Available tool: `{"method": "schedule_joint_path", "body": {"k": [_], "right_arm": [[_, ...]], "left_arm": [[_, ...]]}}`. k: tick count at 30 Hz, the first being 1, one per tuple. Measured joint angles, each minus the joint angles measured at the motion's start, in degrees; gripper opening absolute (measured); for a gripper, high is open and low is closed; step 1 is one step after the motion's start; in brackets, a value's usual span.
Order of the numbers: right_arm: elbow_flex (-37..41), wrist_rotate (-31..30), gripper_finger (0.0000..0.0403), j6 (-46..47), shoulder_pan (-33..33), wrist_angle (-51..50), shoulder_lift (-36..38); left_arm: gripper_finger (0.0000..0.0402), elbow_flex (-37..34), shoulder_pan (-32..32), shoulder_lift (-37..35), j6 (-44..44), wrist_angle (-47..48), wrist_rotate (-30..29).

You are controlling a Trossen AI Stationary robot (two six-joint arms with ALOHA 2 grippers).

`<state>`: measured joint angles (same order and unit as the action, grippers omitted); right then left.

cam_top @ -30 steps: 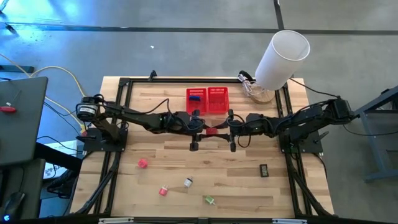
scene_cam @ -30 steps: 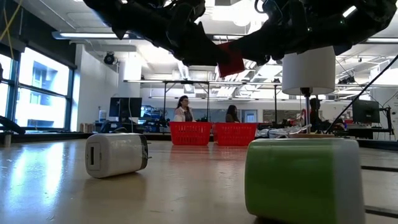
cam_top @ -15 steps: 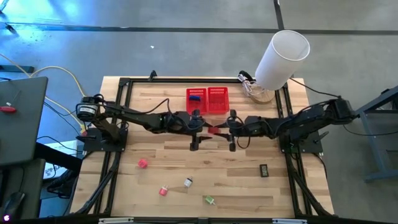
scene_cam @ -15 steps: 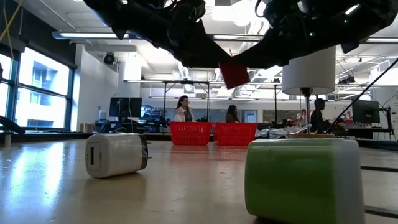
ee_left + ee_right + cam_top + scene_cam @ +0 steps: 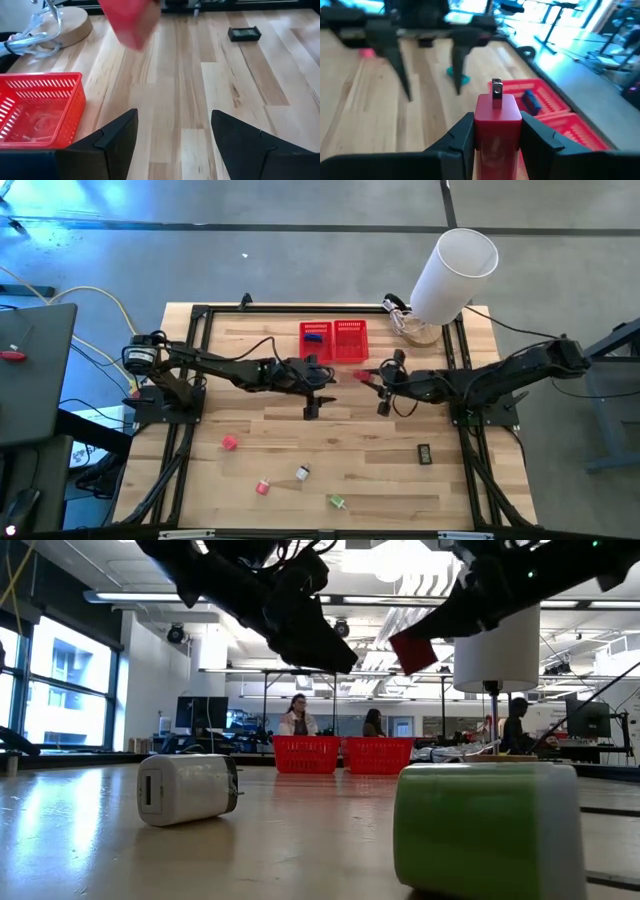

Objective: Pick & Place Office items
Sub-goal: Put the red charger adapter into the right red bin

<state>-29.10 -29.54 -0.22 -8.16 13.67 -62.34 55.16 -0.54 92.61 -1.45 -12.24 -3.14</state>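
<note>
The red block [image 5: 497, 117], with a metal prong [image 5: 496, 92] on its front, is in my right gripper [image 5: 497, 135], which is shut on it above the table's middle [image 5: 360, 376], just near of the two red baskets. My left gripper [image 5: 172, 135] is open and empty, a short way to the block's left [image 5: 330, 377]. The pink item [image 5: 229, 442], red-white item [image 5: 263, 487], whitish item [image 5: 302, 472], green item [image 5: 336, 502] and black rectangle [image 5: 424, 452] lie on the table's near half. A blue item [image 5: 315, 336] lies in the left basket. My right gripper pinches the red block by its two side faces [image 5: 482, 125] between the two fingers. The fingers come level from the table's right, and the prong end sticks out ahead of them. The block is lifted clear of the table [image 5: 413, 650].
Two red mesh baskets [image 5: 334, 355] stand side by side at the far middle. A big white cylinder [image 5: 452, 275] on a wooden base stands at the far right corner with cables beside it. People are in the room beyond the table.
My right gripper has drawn back toward the table's right and a little toward the far edge, carrying the red block with it. The block, which was between the two grippers, now stands clear of my left gripper.
</note>
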Motion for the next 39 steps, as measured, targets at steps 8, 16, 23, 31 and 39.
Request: {"method": "schedule_joint_path", "body": {"k": [8, 16, 23, 31, 39], "right_arm": [[0.0, -7.6, 0.0110, -3.4, 0.1, -3.7, 8.1], [0.0, 2.4, 0.0110, -9.4, 9.3, 0.5, 11.8], [0.0, 21.7, 0.0110, -8.6, 22.2, 6.9, 10.0], [-4.8, 33.5, 0.0110, -7.0, 31.1, 13.5, 1.7], [-9.3, 27.9, 0.0110, -5.6, 33.3, 13.3, -11.6]], "left_arm": [[0.0246, 0.0, 0.0, 0.0, 0.4, 2.1, 0.0], [0.0246, 0.0, 0.0, 0.0, 0.4, 2.1, 0.0], [0.0246, 0.0, -0.8, 0.0, 1.4, 3.1, 0.2], [0.0246, 0.0, -2.5, 0.0, 1.5, 3.7, 0.2], [0.0246, 0.0, -3.1, 0.0, 1.5, 4.6, 0.0]]}}
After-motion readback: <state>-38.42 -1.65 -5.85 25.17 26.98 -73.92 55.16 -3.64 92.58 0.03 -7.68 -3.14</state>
